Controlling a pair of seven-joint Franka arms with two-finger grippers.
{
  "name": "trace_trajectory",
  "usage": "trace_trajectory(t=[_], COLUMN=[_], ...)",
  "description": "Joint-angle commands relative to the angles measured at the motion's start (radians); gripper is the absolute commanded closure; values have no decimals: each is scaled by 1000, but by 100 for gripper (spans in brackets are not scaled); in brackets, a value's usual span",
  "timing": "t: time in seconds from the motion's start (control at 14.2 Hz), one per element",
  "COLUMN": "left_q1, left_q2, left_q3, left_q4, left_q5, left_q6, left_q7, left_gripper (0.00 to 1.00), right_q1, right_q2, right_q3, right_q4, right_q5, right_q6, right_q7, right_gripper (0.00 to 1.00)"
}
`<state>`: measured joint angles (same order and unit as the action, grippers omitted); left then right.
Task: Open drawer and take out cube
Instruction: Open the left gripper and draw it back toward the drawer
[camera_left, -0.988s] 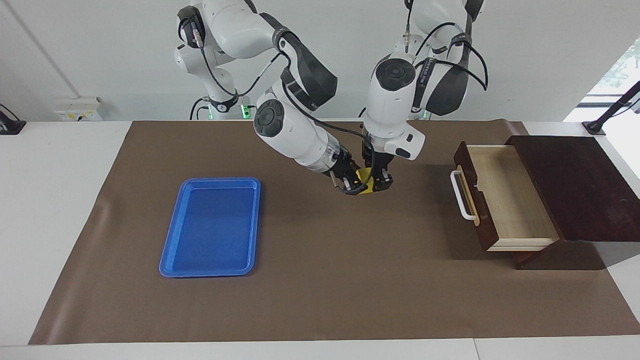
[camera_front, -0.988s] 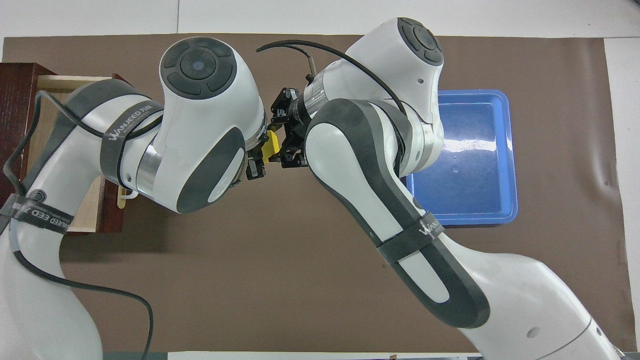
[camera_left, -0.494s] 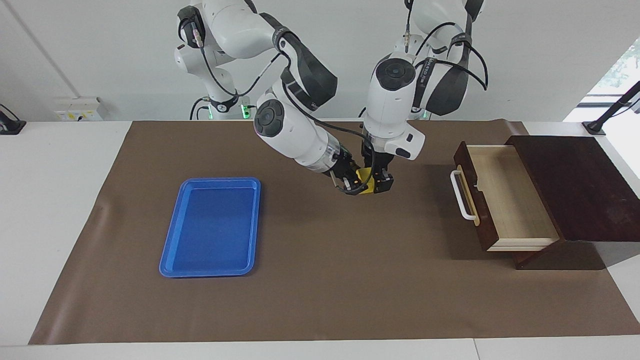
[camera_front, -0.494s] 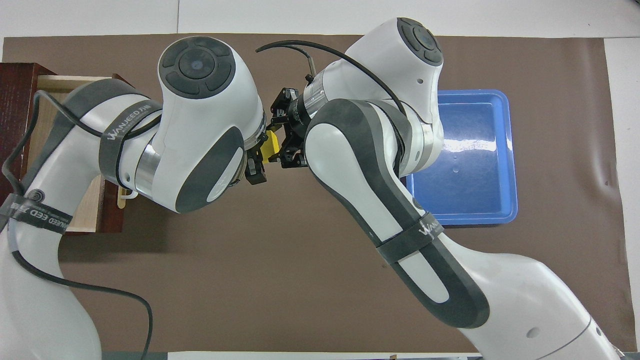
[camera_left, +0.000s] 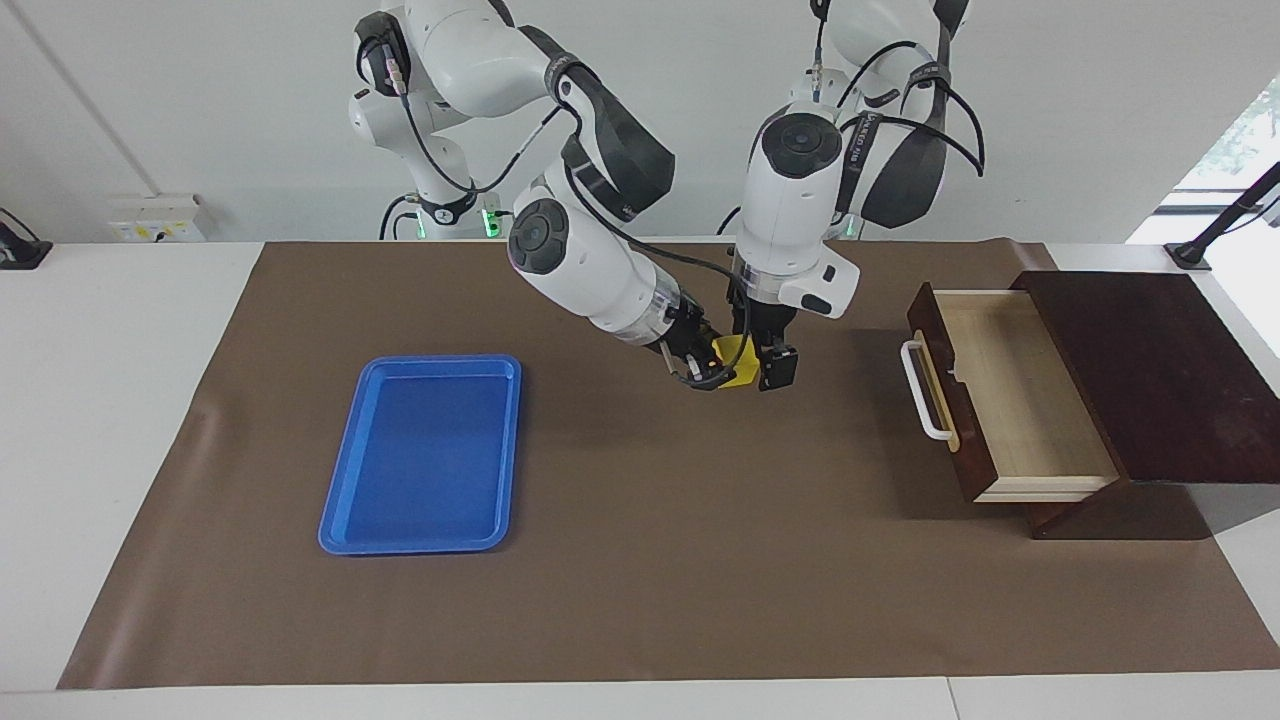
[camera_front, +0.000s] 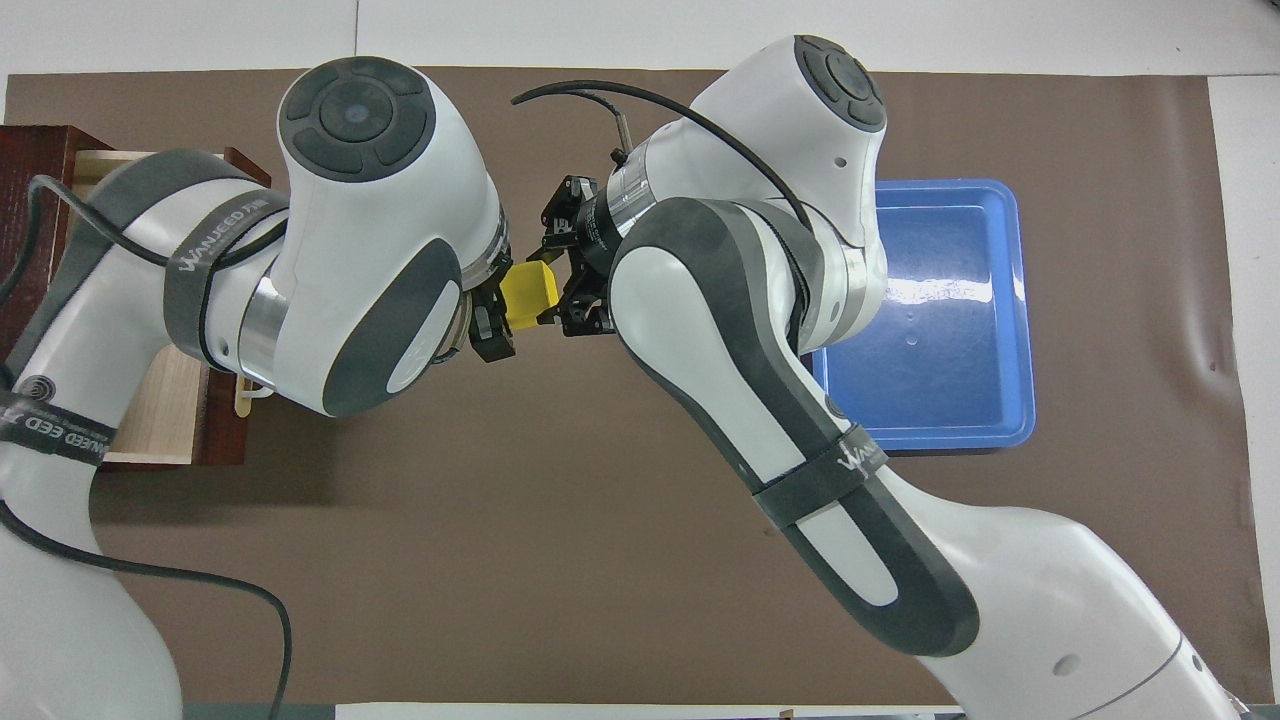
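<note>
Handover is nearly done: my left hand (camera_left: 772, 366) has let go and backed toward nine o'clock, fingers spread, while my right hand (camera_left: 712, 366) stays clamped on the cube (camera_left: 738, 360), in the air over mid-tabletop (camera_left: 640, 560). The drawer (camera_left: 1010, 395) stands open, empty.
</note>
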<state>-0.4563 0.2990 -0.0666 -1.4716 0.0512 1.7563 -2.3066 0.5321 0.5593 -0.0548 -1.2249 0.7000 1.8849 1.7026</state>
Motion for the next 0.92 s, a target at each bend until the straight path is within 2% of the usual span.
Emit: trace_trajectory(t=[0.0, 0.56, 0.85], left_q1=[62, 139, 204], left_q2=[-27, -49, -112], left_q3=[-2, -1, -1], left_q4=[-7, -29, -168], left_q5=[-5, -7, -5], left_q6=[-21, -47, -23], left_q7=[44, 157, 300], left_gripper=[0, 0, 0], right_q1=[3, 0, 0], right_q2=[10, 10, 10], right_q3=[-7, -5, -5], right_q4=[15, 16, 18], right_q5=[4, 6, 6], right_q6=[-1, -6, -6], right_q7=[-24, -23, -23], right_gripper=[100, 100, 100])
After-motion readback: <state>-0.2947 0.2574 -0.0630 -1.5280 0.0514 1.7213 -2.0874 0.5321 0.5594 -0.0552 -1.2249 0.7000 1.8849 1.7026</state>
